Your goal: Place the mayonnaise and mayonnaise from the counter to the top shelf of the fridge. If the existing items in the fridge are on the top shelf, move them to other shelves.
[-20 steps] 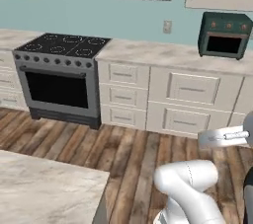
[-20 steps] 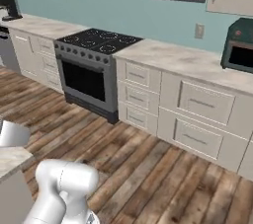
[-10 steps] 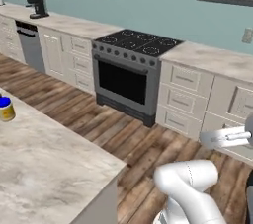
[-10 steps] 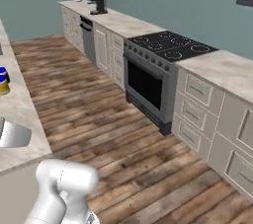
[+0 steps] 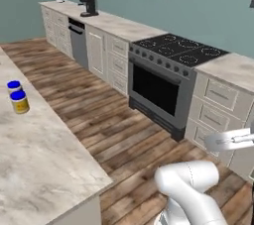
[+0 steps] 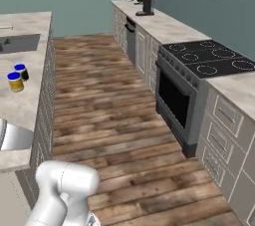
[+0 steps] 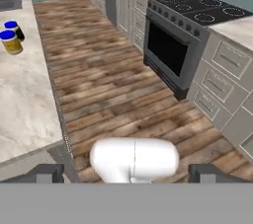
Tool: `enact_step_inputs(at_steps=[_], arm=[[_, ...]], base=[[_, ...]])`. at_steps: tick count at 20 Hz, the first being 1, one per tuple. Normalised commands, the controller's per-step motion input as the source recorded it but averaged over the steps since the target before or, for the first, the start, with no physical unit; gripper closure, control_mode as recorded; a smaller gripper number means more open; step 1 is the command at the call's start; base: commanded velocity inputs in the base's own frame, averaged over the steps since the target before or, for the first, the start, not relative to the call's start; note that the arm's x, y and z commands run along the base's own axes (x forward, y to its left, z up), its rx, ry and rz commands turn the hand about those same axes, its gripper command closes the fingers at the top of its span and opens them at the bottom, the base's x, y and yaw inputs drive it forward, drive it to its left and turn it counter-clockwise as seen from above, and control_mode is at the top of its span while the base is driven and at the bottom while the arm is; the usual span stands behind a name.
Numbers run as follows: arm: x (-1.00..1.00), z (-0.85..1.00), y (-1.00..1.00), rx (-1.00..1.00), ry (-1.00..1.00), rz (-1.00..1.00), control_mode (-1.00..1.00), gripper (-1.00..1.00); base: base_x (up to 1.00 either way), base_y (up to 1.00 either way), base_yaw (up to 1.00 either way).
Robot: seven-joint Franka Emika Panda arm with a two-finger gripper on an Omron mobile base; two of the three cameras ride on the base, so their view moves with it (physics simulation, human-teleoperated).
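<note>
Now your claw [image 7: 126, 172] is spread wide and holds nothing, high over bare wood floor [image 7: 113, 85]; the two jars [image 7: 11, 37] stand touching partway along the counter, well off to the claw's left; a sink [image 6: 19, 43] lies beyond them; the stove [image 6: 199, 88] faces you across a wide floor aisle.

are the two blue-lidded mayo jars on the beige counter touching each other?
Cannot tell. In the hand view the nearer blue-lidded cream jar overlaps the farther jar; both base views show them close together, no clear gap or contact.
</note>
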Motion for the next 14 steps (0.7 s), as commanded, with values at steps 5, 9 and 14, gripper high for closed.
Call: enact_step_inputs(at_steps=[5, 9, 14], arm=[[0.0, 0.0, 0.0, 0.0, 0.0, 0.0, 1.0, -1.0], [0.0, 0.0, 0.0, 0.0, 0.0, 0.0, 1.0, -1.0], [0.0, 0.0, 0.0, 0.0, 0.0, 0.0, 1.0, -1.0]], base=[[0.99, -0.77, 0.24], [0.97, 0.05, 0.17], [1.0, 0.0, 0.2]])
